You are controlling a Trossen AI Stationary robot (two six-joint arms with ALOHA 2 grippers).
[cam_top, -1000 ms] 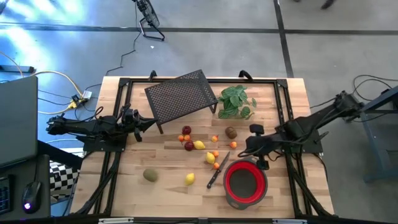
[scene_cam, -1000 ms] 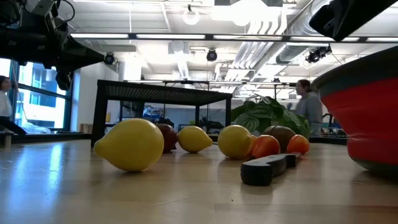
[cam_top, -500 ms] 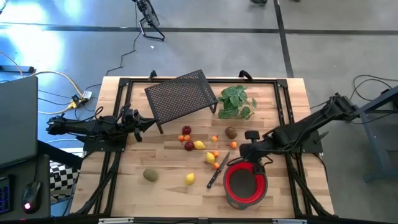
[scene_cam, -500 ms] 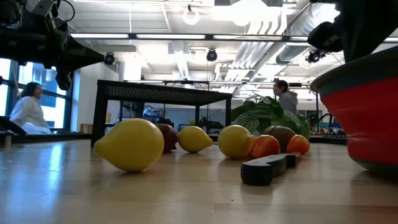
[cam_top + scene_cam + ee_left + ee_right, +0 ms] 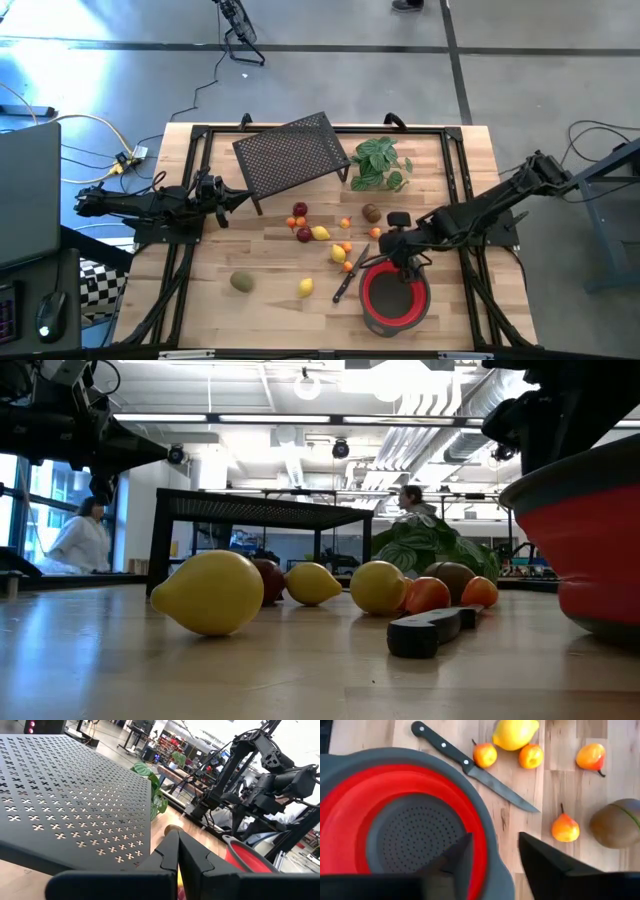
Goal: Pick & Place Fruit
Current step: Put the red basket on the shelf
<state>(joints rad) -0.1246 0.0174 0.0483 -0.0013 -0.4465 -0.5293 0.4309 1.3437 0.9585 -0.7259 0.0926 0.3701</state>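
2 dark fingers of the right gripper point(image 5: 492, 857) stand apart over the rim of the red colander point(image 5: 394, 296), holding nothing, one inside the rim and one outside. The left gripper point(image 5: 178, 854) has its fingers pressed together, empty, beside the black mesh rack point(image 5: 291, 155). The fruit point(image 5: 320, 234) lies scattered on the worktop point(image 5: 270, 300) left of the colander, the knife point(image 5: 351, 273) between them. The colander is cut off in the low view. Bare worktop lies left of the fruit.

Dark jointed arms, black angular fingers point(image 5: 172, 857)

Perforated matt-black metal rack point(image 5: 291, 155), wooden table point(image 5: 270, 300)
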